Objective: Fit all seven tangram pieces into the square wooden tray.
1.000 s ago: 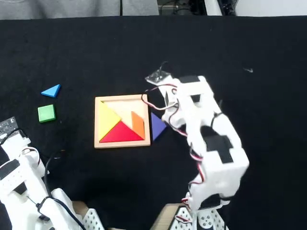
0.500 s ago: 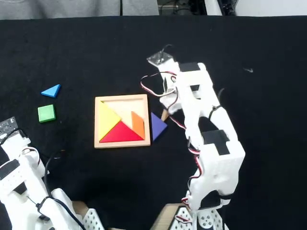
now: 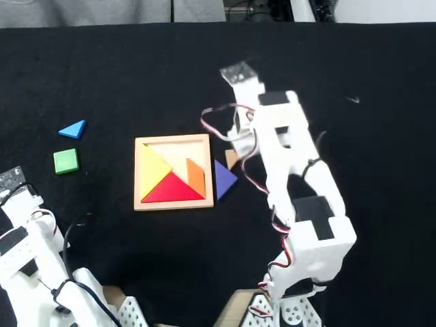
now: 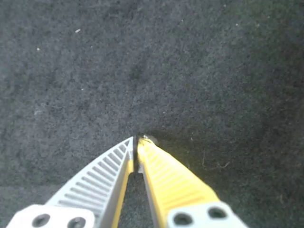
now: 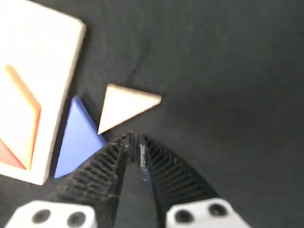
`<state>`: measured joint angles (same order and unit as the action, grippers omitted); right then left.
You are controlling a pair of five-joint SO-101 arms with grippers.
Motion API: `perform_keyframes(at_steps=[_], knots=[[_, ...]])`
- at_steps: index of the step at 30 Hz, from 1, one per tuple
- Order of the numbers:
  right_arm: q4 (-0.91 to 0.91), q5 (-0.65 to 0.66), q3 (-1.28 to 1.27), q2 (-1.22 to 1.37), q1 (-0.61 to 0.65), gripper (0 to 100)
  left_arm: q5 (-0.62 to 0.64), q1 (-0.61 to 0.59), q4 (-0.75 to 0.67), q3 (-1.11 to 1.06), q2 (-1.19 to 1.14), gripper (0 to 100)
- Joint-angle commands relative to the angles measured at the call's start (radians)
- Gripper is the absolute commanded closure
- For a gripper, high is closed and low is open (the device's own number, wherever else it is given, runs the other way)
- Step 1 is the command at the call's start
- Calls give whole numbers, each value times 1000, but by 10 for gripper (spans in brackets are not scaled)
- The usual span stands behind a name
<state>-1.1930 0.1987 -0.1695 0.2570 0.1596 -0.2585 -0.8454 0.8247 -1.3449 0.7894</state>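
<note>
Lying just right of the square wooden tray [image 3: 174, 205] at the middle of the high view, the indigo triangle [image 3: 223, 178] and the pale wooden triangle [image 3: 231, 159] were the loose pieces nearest the right arm. The right gripper [image 5: 134, 141] was clenched on nothing, its tips just short of the pale triangle's near corner, one corner of that piece pointing away from the tray. The jaws would likely need to part before any grasp. The left gripper [image 4: 137, 142] was clenched empty over bare black cloth [image 4: 199, 57], at lower left of the high view, nearer the green square [image 3: 66, 161] and light-blue triangle [image 3: 72, 129]. The right wrist view gave the pale triangle whole, where the arm crossed it from above. The high view gave the tray's fill: yellow [image 3: 151, 170], red [image 3: 174, 189], orange [image 3: 196, 177], upper part bare.
</note>
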Motion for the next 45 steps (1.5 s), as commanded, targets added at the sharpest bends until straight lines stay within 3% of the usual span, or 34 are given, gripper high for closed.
perform_keyframes(at_steps=[1, 4, 18, 35, 39, 45], knots=[[72, -186, -38, -58, 41, 986, -9, 7, -11, 5, 15, 970], [71, -241, -41, -58, 49, 986, -9, 7, -11, 4, 15, 970], [58, -192, 133, 170, -37, 986, -9, 7, -11, 4, 15, 970], [54, -187, 414, 278, 28, 986, -9, 7, -11, 4, 15, 970], [-63, -201, 435, 240, 35, 982, -9, 7, -11, 4, 15, 970], [-258, -391, 410, 142, 80, 796, -9, 7, -11, 4, 15, 970]])
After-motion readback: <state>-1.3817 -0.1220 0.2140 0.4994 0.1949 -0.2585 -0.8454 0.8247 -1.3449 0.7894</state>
